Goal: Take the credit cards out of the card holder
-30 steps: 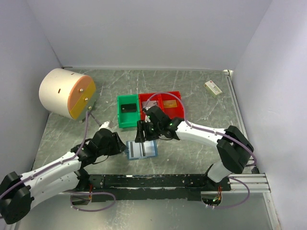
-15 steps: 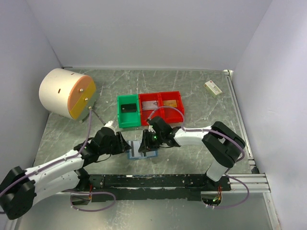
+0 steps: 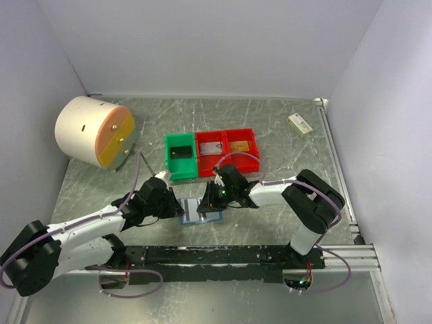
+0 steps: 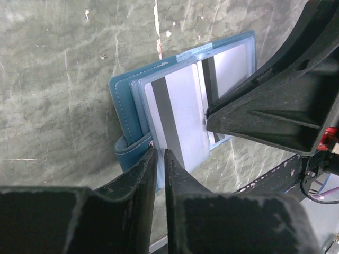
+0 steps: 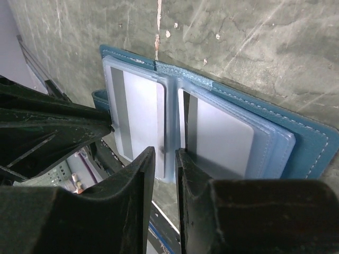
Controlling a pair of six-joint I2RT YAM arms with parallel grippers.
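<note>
Two grippers crowd the open card holder [image 3: 200, 211]. From above they cover only part of it, leaving much of the blue and pale plastic showing between and below them.

The left gripper [image 4: 158, 154] has its jaws pressed almost together on the holder's near edge. The corner of the clear sleeve [image 4: 139, 98] runs into the thin slit between the fingers and is not yet pinched there. Just ahead of its tips lie the credit cards [image 4: 183, 119], pale grey with a dark stripe each, one tucked under the cloudy sleeve in each half. How many more sit beneath cannot be made out, and no print can be read. The black body of the right gripper [image 5: 166, 154] cuts off the holder's far half in that view.

The right gripper's jaws also stand narrow, flanking the sleeve's middle fold at the edge nearest the tool. Whether they bite on the fold, on a card edge or on nothing cannot be told. Left of its fingers, the other gripper's dark bulk hides the holder's corner. The holder lies flat on the marbled table [image 5: 254, 37].
</note>
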